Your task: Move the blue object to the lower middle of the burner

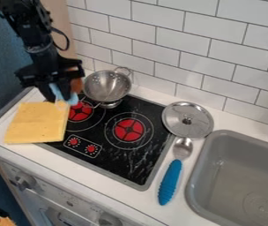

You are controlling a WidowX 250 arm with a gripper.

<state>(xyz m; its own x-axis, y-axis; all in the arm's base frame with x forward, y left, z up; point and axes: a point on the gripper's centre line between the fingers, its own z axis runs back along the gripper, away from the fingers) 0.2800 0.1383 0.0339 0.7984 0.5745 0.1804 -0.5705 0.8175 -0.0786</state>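
Cooktop, near-middle strip (116, 154): is serving as the goal, taking "lower middle of the burner" as the camera-side part of the black top. The light-blue piece (72, 99) is lying up-left of it in view, so the coming carry is likely needing to run toward the camera and to view right.
Spoon (170, 182): is resting right of the cooktop, blue handle pointing at the camera. Also blue, but probably not the target; the light-blue piece by the gripper (57, 94) is reading as the better match.
Knob panel (82, 147): is occupying the near-left of the black top; placement is wanting the surface right of it.
Yellow cloth (37, 123): is overlapping the cooktop's left edge, just camera-side of the gripper. A low path is risking a snag.
Right burner (128, 129): is sitting beyond the goal strip, a handy reference for centring.
Light-blue piece: is showing right at the gripper's lower end, by the cooktop's far-left corner, long axis slanting down to view right, so roughly goalward.
Gripper: is hanging at upper left; mostly closed; hold, can't tell. Grip is needing a check before any carry.
Colander (107, 86): is standing just right of the gripper; sideways room there is looking tight.
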